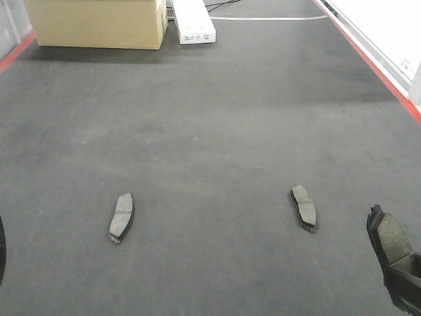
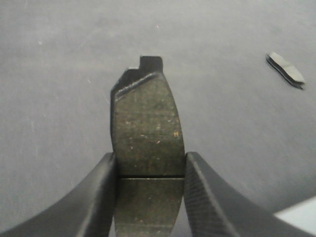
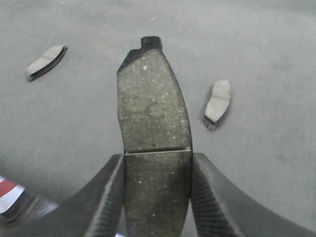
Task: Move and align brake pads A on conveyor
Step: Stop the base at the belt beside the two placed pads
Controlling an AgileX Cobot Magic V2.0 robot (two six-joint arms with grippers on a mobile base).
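We see a tan cardboard box (image 1: 99, 23) far ahead of the right pincer (image 1: 402, 263) and well off to its left. A white carton (image 1: 193, 21) lies just beside the box. Dark cables (image 1: 220, 5) trail behind that carton, and a white strip (image 1: 270, 18) runs rightward from it.

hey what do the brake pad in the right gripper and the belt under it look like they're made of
Brake pad: seemingly a pressed friction compound, matte dark grey-brown and grainy with pale flecks; any backing plate is hidden. Conveyor: looks like charcoal felt or coarse fabric, dull and faintly fuzzy, though it could be textured rubber.
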